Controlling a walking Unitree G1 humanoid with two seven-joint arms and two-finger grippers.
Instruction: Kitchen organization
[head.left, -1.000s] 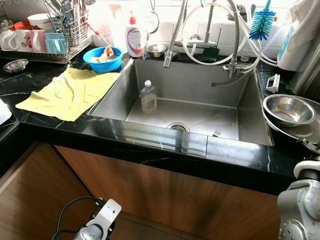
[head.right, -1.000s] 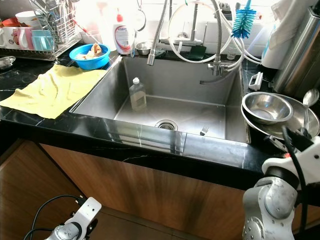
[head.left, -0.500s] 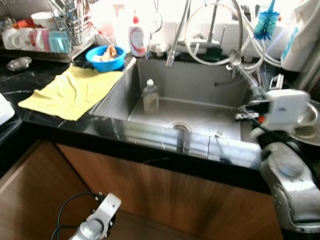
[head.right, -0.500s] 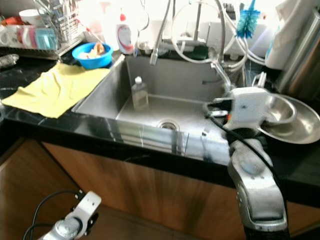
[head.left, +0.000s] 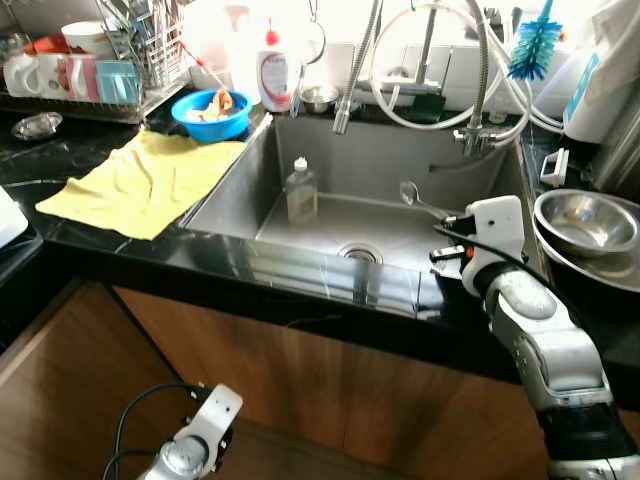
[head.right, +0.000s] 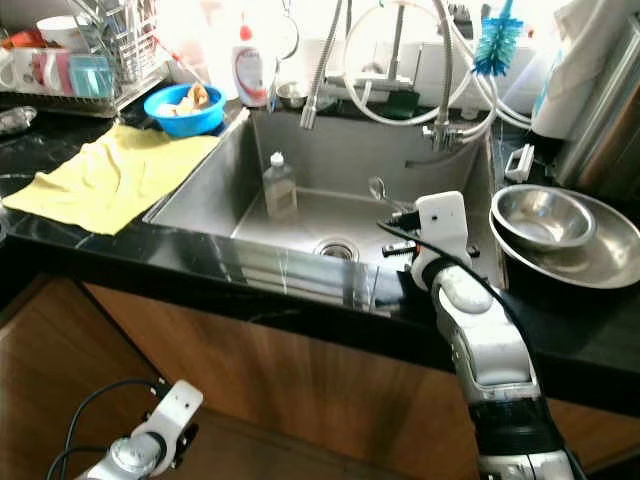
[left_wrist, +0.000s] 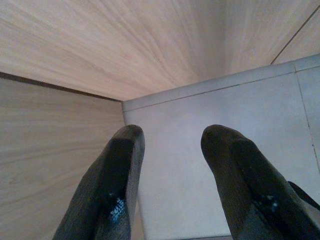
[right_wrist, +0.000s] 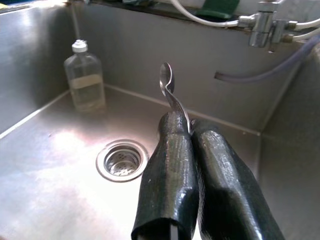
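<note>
One spoon (right_wrist: 167, 87) is pinched in the right claw (right_wrist: 190, 131) over the sink (head.left: 330, 215), not yet put away, while the left claw (left_wrist: 172, 165) hangs spread and idle.

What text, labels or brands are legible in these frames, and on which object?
No text can be read.
Dish soap bottle behind the sink: red and blue printed label, too blurred and overexposed to read.
Clear bottle standing in the sink: no label to make out.
Spoon in the right gripper: no marking to make out.
Steel bowls: no marking to make out.
</note>
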